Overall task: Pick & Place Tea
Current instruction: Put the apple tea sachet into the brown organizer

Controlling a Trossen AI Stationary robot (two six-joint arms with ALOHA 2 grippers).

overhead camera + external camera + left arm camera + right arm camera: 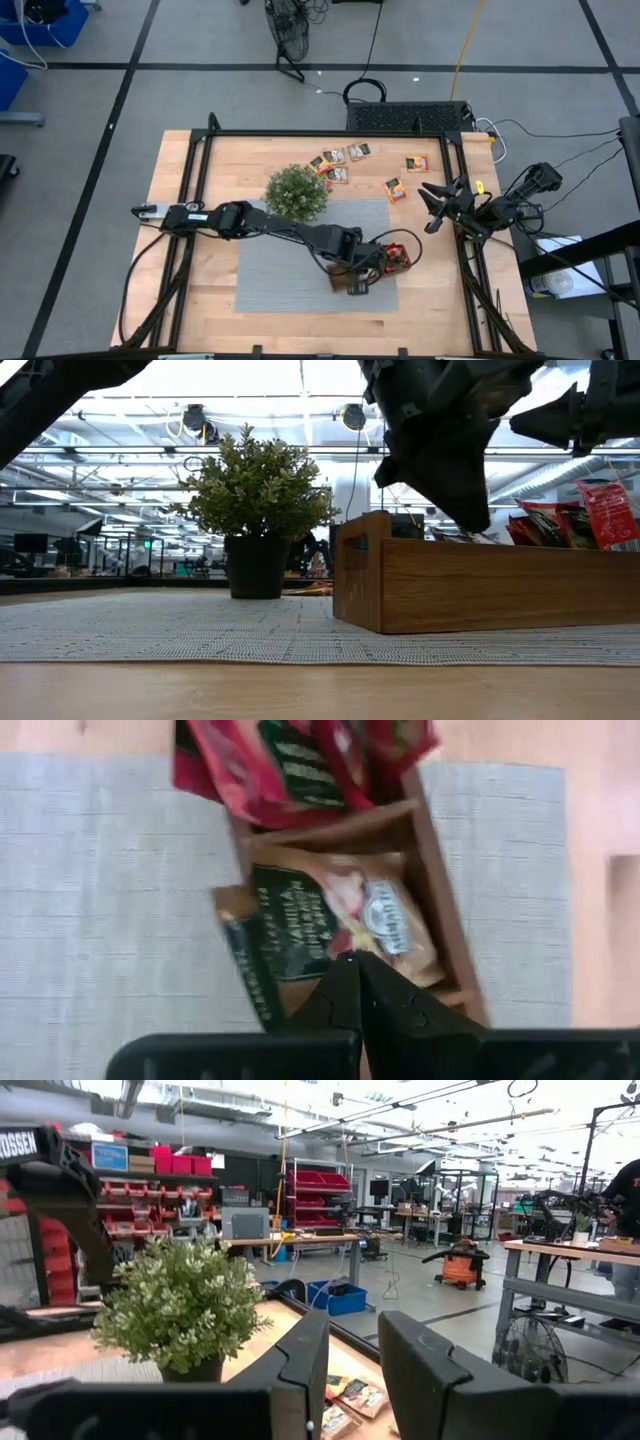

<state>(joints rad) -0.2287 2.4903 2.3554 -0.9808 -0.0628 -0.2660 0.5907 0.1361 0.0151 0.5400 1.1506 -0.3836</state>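
A brown wooden tray stands on the grey mat. Red tea sachets fill one of its compartments. A pale sachet with a dark green label lies in the middle compartment. My left gripper is shut and points steeply down, just above that sachet and clear of the tray. Several loose sachets lie flat on the bare wood at the table's far side. My right gripper waits open over the table's right edge, holding nothing.
A potted plant stands at the mat's far edge, between the loose sachets and the left arm. Two more sachets lie close to the right gripper. A black frame runs round the table.
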